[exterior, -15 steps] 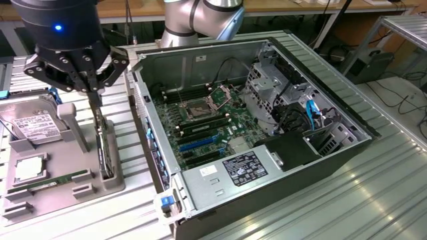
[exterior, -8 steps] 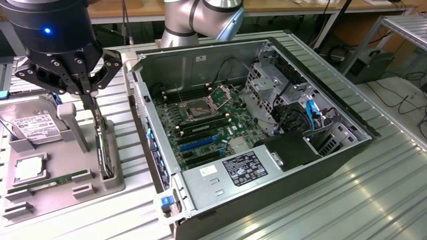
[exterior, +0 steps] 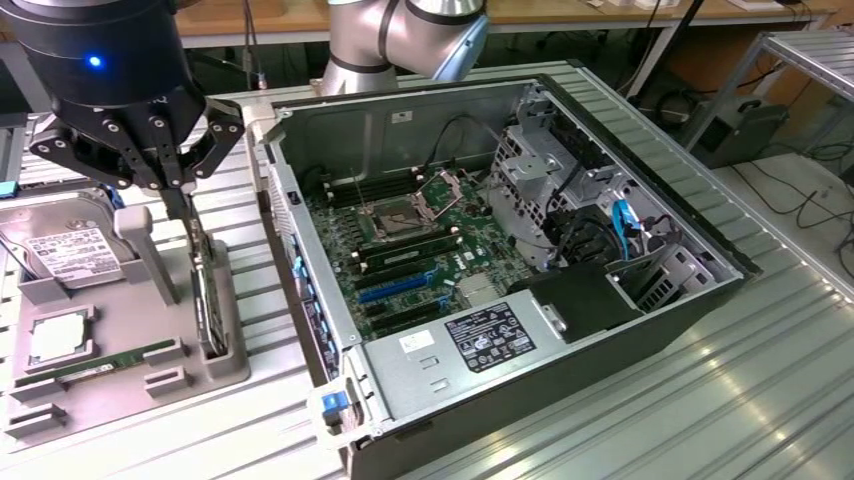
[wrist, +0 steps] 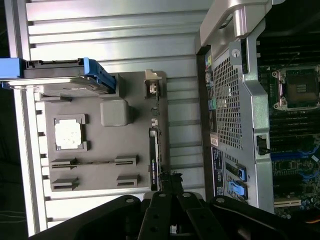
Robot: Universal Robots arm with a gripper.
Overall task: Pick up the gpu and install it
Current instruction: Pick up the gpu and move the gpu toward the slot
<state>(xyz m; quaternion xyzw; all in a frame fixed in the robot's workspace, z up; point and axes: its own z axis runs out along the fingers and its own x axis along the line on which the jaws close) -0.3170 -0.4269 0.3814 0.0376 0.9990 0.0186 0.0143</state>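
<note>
The gripper (exterior: pixel 176 205) is shut on nothing above the upper edge of the gpu (exterior: pixel 204 300), which is standing directly beneath it, its long axis running alongside the computer case (exterior: pixel 400 125).

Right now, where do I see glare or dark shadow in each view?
Exterior view: strong glare on the ribbed metal table; the computer case is evenly lit inside; a blue light glows above the gripper, shut above the gpu. Wrist view: the table shines pale, the gripper's body is nearly a black silhouette, the motherboard lies in shade.
</note>
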